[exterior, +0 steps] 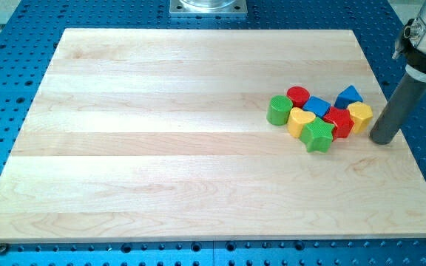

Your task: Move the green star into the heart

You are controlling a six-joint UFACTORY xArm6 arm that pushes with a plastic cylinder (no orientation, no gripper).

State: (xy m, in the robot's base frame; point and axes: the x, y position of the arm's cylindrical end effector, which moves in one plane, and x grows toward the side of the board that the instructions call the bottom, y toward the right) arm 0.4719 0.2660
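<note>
The green star point(317, 136) lies at the lower edge of a tight cluster on the right of the wooden board point(161, 148). It touches the yellow heart point(299, 121) just up and left of it, and the red star point(339, 121) on its right. My tip point(381, 140) rests on the board at the right of the cluster, just right of the yellow hexagon-like block point(360, 116), about 85 px right of the green star.
The cluster also holds a green cylinder point(278, 110) at its left, a red cylinder point(297, 96), a blue cube-like block point(316, 106) and a blue triangular block point(348, 96). The board's right edge lies close to my tip. A metal mount point(208, 7) sits at the view's top.
</note>
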